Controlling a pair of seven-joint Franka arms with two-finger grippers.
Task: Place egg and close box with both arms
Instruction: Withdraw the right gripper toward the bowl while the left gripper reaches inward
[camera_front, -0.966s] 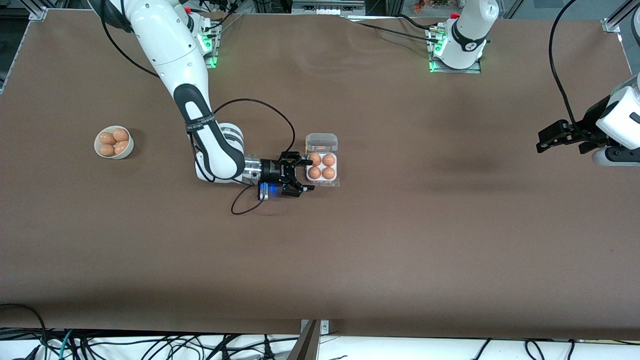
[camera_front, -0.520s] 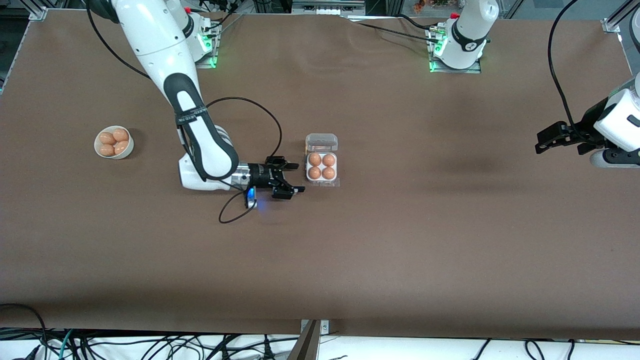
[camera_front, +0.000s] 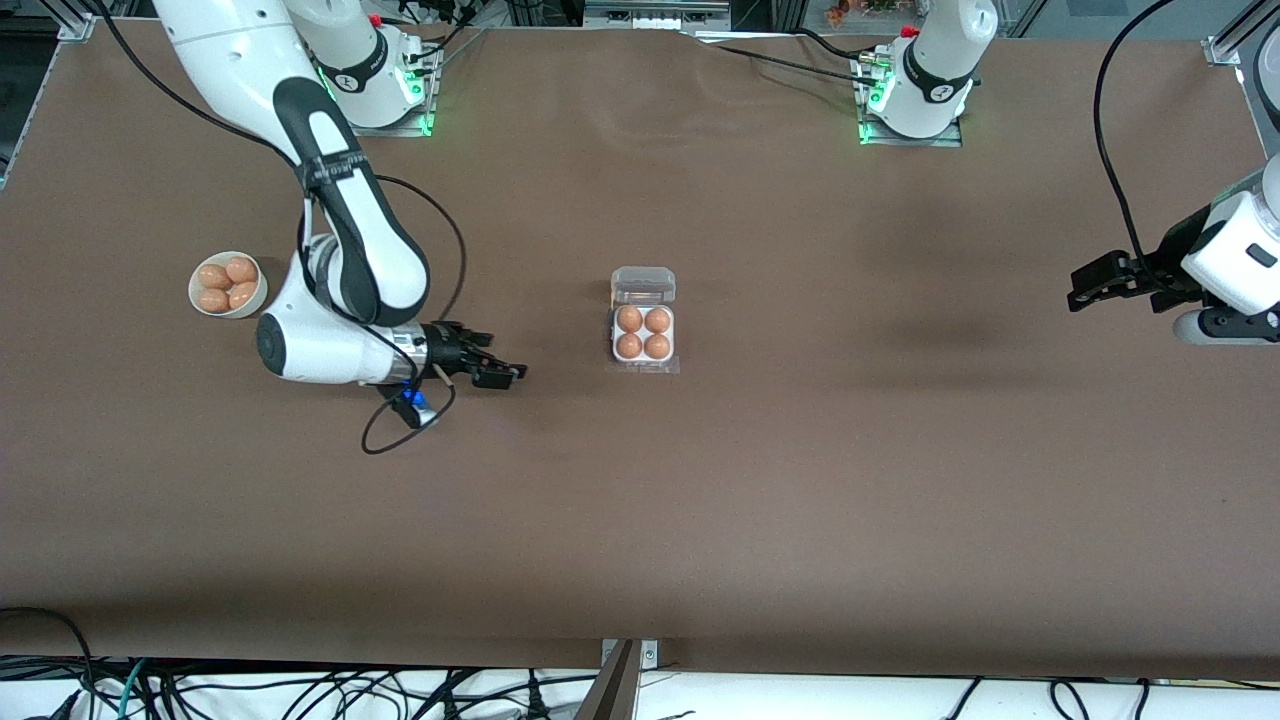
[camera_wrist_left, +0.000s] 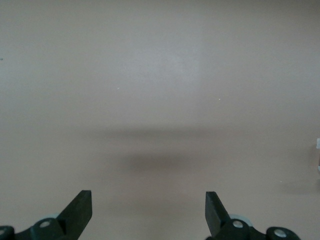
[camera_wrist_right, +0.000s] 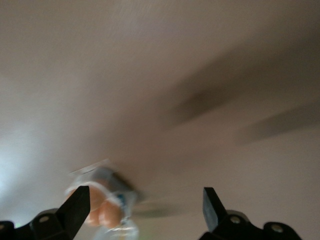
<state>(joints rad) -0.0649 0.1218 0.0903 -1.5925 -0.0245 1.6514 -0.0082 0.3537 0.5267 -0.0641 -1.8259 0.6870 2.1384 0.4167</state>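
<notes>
The box sits mid-table, its white tray filled with several tan eggs; any one of them, such as this egg, looks like the others. Its clear lid lies open on the side farther from the front camera. My right gripper is open and empty, low over the table between the bowl and the box. In the right wrist view the box shows blurred by one finger of the right gripper. My left gripper waits open over the left arm's end of the table; the left gripper faces bare table.
A round white bowl with several more eggs stands toward the right arm's end of the table. A black cable loops under the right wrist. The brown tabletop spreads wide around the box.
The right gripper has drawn back from the box's side toward the bowl, still open. The left gripper has barely shifted. The box and eggs have not moved.
</notes>
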